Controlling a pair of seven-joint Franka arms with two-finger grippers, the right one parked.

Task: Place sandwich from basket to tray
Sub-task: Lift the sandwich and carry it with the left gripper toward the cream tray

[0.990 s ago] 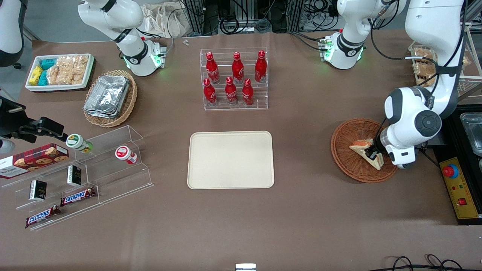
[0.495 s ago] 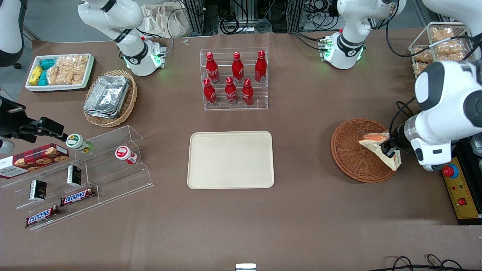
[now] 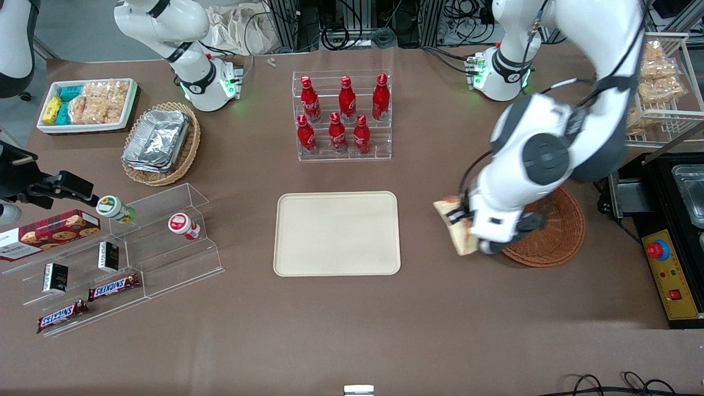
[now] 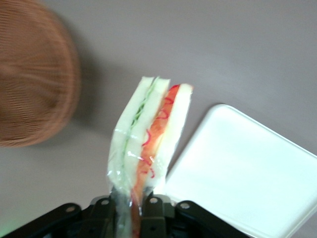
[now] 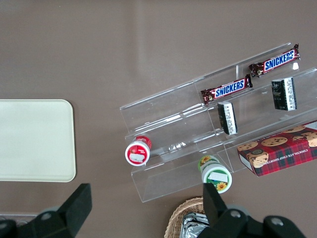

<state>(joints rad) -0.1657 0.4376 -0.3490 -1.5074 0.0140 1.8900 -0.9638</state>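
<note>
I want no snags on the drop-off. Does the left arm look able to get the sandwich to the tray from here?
Probably yes. The gripper holds the sandwich between the basket and the tray, with only bare table between it and the tray.

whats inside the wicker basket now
The visible part of the basket holds nothing; the arm covers the rest. The gripper holds the sandwich over bare table between basket and tray.
</note>
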